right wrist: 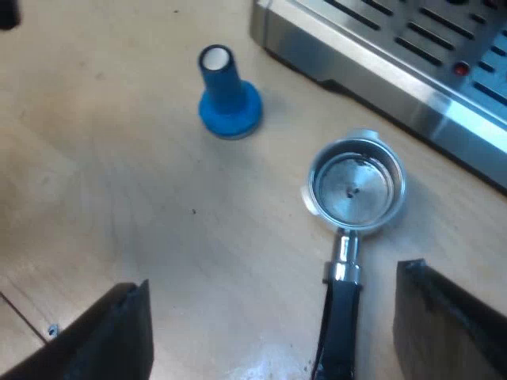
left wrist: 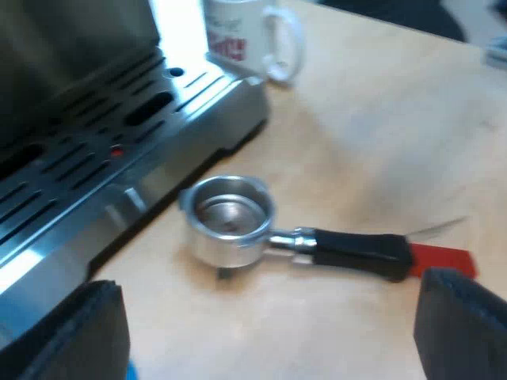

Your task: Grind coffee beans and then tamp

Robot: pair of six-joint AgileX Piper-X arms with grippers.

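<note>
The espresso machine (left wrist: 95, 158) is cut off above its slotted drip tray, and the white mug (left wrist: 249, 36) at its corner loses its top, its red lettering unreadable. One metal holder (left wrist: 238, 218) lies loose on the wooden table (left wrist: 380, 142) just beside the tray — basket empty, black handle ending in red — and one blue tamper (right wrist: 227, 95) stands nearby. The left gripper (left wrist: 269, 332) and right gripper (right wrist: 273, 324) hang by the holder, fingers spread wide, gripping nothing.
</note>
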